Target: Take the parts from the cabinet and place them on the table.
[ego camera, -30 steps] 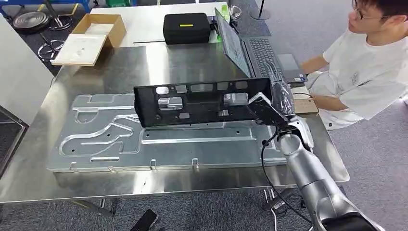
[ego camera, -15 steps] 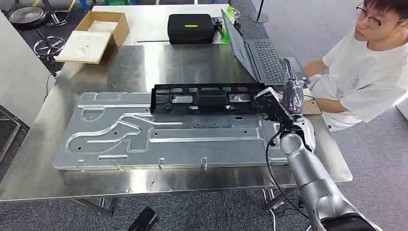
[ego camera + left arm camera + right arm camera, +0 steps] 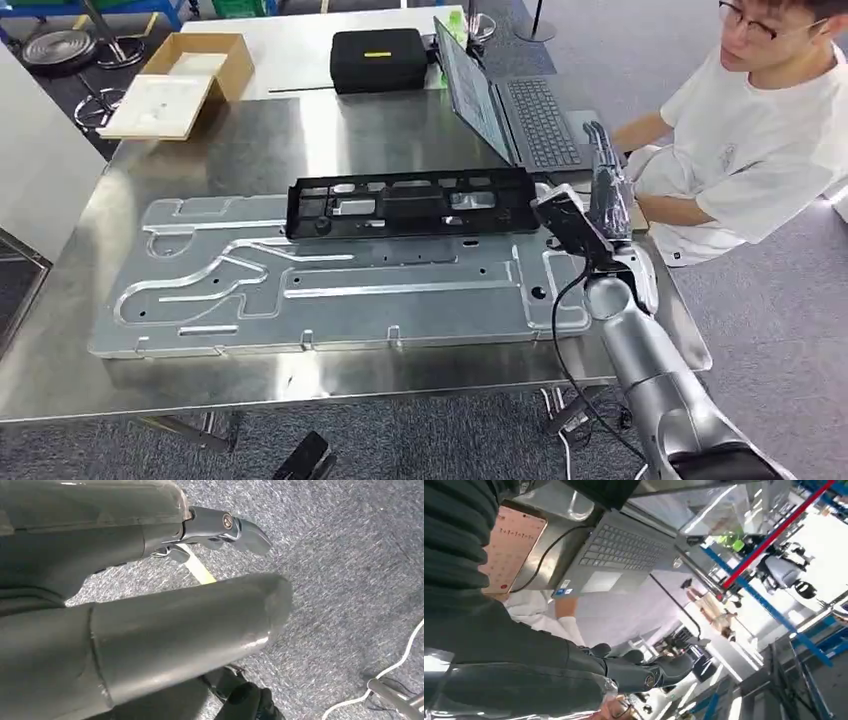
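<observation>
Black plastic part (image 3: 410, 203) lies set down toward our table's (image 3: 250, 130) far edge; our right hand (image 3: 607, 190), fingers spread and holding nothing, should retreat next.

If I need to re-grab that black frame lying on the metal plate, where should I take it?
Probably its right end, from the robot's right: the black frame lies flat and long on the metal plate, and that end sits just beside the right hand.
</observation>
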`<action>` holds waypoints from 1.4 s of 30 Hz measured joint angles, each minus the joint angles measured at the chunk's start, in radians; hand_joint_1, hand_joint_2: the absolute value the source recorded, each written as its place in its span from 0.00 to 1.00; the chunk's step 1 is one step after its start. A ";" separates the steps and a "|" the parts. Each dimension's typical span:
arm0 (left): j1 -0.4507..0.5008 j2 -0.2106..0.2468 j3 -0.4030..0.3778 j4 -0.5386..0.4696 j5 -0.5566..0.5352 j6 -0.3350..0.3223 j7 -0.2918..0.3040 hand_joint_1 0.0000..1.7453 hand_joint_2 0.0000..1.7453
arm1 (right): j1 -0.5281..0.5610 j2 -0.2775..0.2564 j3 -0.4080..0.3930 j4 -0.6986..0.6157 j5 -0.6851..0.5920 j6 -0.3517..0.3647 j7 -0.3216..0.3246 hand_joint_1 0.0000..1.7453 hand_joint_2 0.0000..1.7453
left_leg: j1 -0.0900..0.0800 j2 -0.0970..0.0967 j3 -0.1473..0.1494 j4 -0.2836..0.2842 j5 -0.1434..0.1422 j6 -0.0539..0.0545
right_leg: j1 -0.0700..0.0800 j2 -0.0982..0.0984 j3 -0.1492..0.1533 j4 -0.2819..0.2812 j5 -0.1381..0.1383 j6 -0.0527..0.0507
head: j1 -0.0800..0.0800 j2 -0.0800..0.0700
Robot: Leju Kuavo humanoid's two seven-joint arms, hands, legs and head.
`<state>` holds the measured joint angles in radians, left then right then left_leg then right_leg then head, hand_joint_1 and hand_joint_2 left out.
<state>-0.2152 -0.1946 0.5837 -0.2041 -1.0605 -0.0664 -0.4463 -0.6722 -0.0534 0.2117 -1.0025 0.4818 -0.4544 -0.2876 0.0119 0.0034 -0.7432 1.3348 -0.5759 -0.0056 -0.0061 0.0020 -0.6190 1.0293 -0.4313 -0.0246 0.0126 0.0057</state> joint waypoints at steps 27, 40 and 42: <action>0.021 0.007 -0.013 0.000 0.034 0.024 0.006 0.00 0.00 | 0.190 0.045 0.342 -0.658 0.475 -0.174 -0.028 0.00 0.00 | 0.010 -0.030 0.095 -0.222 0.081 -0.011 | -0.023 0.003 0.025 0.000 -0.024 0.010 | -0.003 0.000; 0.029 0.013 -0.013 0.000 0.035 0.028 0.006 0.00 0.00 | 0.163 0.050 0.388 -0.677 0.474 -0.174 -0.021 0.00 0.00 | -0.006 0.017 0.146 -0.316 0.139 0.032 | 0.002 -0.125 0.041 0.005 -0.045 0.038 | -0.002 0.000; 0.028 0.013 -0.013 0.000 0.035 0.029 0.005 0.00 0.00 | 0.156 0.050 0.393 -0.682 0.473 -0.177 -0.020 0.00 0.00 | -0.001 0.001 0.146 -0.321 0.145 0.043 | -0.008 -0.036 0.013 0.076 -0.098 0.047 | -0.002 0.000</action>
<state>-0.1875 -0.1820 0.5707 -0.2041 -1.0250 -0.0378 -0.4418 -0.5165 -0.0034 0.6042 -1.6846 0.9548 -0.6314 -0.3071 0.0108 0.0045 -0.5970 1.0139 -0.4306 0.0369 -0.0136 -0.0343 -0.6063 1.1054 -0.5296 0.0226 0.0111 0.0057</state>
